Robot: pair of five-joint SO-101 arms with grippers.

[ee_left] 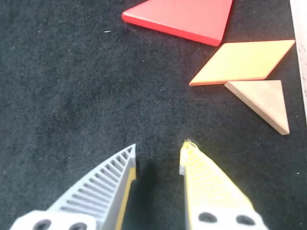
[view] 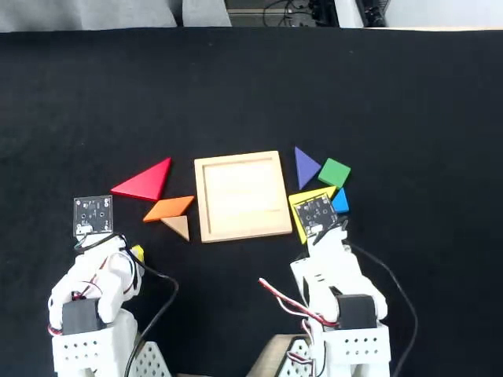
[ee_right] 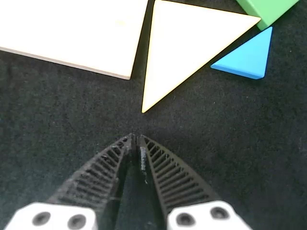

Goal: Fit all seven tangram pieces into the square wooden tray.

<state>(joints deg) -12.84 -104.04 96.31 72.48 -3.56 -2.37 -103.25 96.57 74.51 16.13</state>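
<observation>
My two pincers hang over a black table (view: 236, 94). My left gripper (ee_left: 159, 146) is open and empty, near the red triangle (ee_left: 187, 17), orange parallelogram (ee_left: 242, 61) and tan triangle (ee_left: 264, 101), which lie left of the empty square wooden tray (view: 199, 196). My right gripper (ee_right: 136, 138), closed on nothing, points at the yellow triangle (ee_right: 187, 45) beside the tray's right edge. The blue triangle (ee_right: 247, 58), green square (view: 334, 172) and purple triangle (view: 305, 165) lie close by. The pieces look thin, light, rigid and smooth, so I judge that pinching across opposite edges would hold them best.

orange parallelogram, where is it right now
In the high view the orange parallelogram lies left of the wooden tray, between the red triangle and the small tan triangle.
</observation>
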